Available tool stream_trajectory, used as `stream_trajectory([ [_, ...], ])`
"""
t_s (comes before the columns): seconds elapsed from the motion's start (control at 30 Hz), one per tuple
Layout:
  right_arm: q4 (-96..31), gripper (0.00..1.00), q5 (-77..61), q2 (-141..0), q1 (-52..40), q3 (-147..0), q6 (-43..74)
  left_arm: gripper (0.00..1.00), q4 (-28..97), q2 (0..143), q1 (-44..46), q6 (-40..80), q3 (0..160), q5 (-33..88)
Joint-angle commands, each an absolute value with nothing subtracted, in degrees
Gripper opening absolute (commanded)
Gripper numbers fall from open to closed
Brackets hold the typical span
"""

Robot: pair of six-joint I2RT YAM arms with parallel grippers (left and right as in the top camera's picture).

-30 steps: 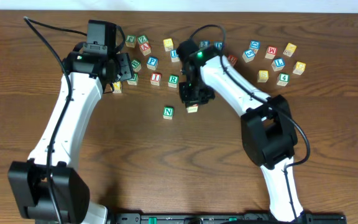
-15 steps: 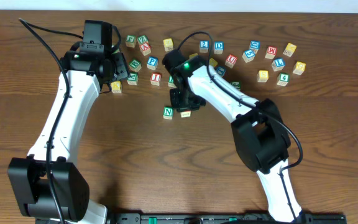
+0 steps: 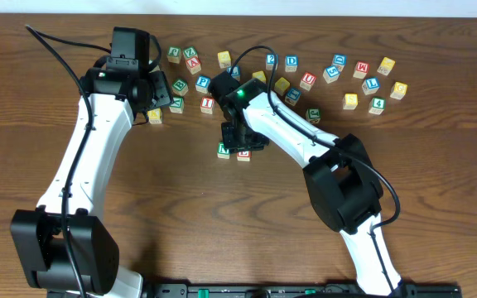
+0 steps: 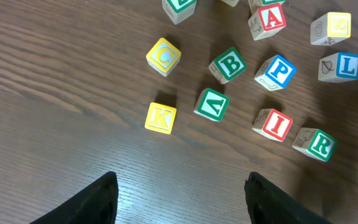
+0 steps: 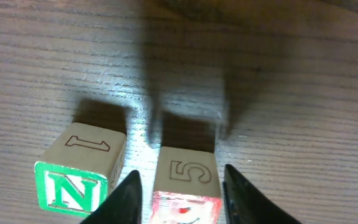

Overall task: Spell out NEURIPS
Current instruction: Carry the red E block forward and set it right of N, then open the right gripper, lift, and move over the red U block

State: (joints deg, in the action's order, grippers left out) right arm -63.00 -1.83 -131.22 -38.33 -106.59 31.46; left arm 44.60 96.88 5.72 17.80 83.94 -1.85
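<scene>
The right gripper (image 5: pixel 180 175) hangs low over the table (image 5: pixel 303 93), with 1 finger on each side of a red-faced cube (image 5: pixel 186 202). The fingers seem to stand a little apart from it, not squeezing. The cube's red letter is cut off. It sits just beside the green N cube (image 5: pixel 73 186). The left gripper (image 4: pixel 185 202) is spread wide and holds nothing. The red I cube (image 4: pixel 272 124), green R cube (image 4: pixel 316 144) and blue P cube (image 4: pixel 275 71) lie to the right of it.

N cube (image 5: pixel 73 186), 1 on one side; adjoining cube (image 5: pixel 185 177), 5; P cube (image 4: pixel 275 71); I cube (image 4: pixel 273 124).
</scene>
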Motion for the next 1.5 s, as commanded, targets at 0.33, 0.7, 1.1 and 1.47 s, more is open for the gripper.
stream_trajectory([
  [0.33,-63.5,0.39,-1.0,-131.3,-38.0,-108.3,31.2,0.64,44.7,97.2,5.5,18.1,84.5,-2.5],
  [0.7,-66.9,0.45,1.7,-131.3,-33.5,-119.0,29.5,0.64,44.7,97.2,5.5,18.1,84.5,-2.6],
  [1.1,-61.5,0.46,3.8,-131.4,-25.9,-119.2,29.6,0.64,44.7,97.2,5.5,18.1,84.5,-2.6],
  [1.47,-60.2,0.46,6.0,-134.1,-25.5,-118.8,30.2,0.64,44.7,97.2,5.5,18.1,84.5,-2.6],
])
